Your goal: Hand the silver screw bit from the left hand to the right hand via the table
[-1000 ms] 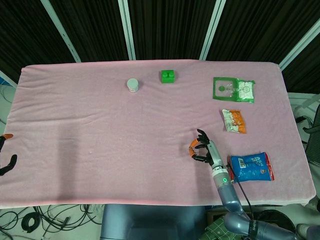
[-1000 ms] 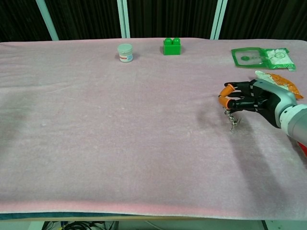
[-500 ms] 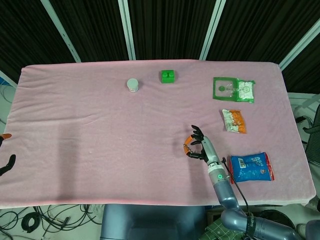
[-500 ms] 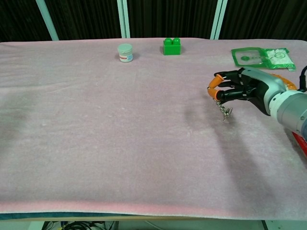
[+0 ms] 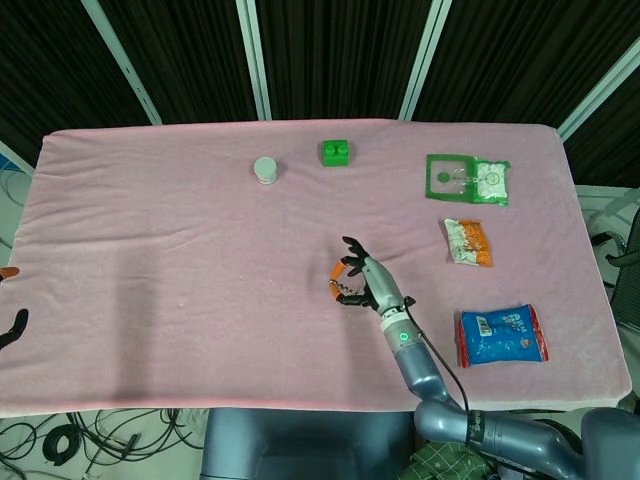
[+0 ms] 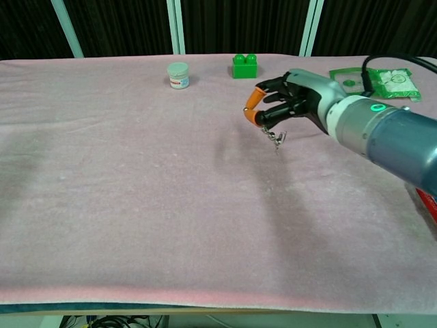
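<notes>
Wide bare pink cloth (image 6: 136, 205) surrounds the right hand (image 6: 287, 99), which pinches the silver screw bit (image 6: 275, 139); it hangs tilted, tip downward. Left hand (image 5: 10, 325) at the cloth's edge, state unclear.

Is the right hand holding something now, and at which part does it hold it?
Yes. The right hand pinches the silver screw bit by its upper end; the rest hangs down above the pink table.

Pink-clothed table (image 5: 150, 230), dark slatted wall (image 5: 330, 50)
</notes>
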Tool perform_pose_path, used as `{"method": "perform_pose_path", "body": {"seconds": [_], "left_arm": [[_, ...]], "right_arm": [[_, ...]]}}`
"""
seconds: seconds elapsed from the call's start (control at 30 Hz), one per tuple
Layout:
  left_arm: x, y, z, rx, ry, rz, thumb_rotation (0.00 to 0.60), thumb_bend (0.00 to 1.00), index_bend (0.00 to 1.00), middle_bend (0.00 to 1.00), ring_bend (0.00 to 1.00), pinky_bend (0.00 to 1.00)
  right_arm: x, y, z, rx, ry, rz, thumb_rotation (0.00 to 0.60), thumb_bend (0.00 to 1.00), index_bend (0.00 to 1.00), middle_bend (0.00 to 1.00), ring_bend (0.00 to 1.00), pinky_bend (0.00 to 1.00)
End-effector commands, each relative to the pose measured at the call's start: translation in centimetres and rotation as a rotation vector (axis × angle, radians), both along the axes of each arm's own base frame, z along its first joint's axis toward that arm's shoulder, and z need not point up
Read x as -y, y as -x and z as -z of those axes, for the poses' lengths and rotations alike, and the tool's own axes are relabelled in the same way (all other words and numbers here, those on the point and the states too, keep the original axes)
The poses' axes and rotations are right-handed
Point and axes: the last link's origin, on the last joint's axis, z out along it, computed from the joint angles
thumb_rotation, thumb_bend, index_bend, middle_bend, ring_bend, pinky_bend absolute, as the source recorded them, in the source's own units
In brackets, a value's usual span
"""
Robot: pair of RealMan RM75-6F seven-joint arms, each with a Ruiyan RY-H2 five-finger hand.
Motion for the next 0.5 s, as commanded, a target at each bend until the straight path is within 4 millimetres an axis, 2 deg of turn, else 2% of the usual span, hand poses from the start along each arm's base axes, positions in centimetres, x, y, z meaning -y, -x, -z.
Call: {"method": "perform_pose_path", "body": {"seconds": [0.03, 0.27, 0.5], "left_arm": [[0.0, 0.0, -0.1, 0.003, -0.004, 0.000, 0.600, 0.34, 0.29, 0.03, 0.00, 0.00], [0.0, 0.2, -0.4, 0.012, -0.006, 0.000, 0.600, 0.34, 0.29, 0.03, 0.00, 0.00], [0.2, 0.2, -0.7, 0.021, -0.010, 0.003, 0.600, 0.34, 0.29, 0.03, 0.00, 0.00]], "right_arm": [[0.7, -2.0, 0.8, -0.014, -0.008, -0.029, 0.600, 0.37, 0.66, 0.04, 0.09, 0.32], [1.8, -5.0, 3.1, -0.084, -0.040, -0.074, 0.600, 0.37, 0.66, 0.04, 0.09, 0.32], [2.3, -4.7, 5.1, -0.182, -0.073, -0.106, 0.600, 0.37, 0.66, 0.04, 0.09, 0.30]]}}
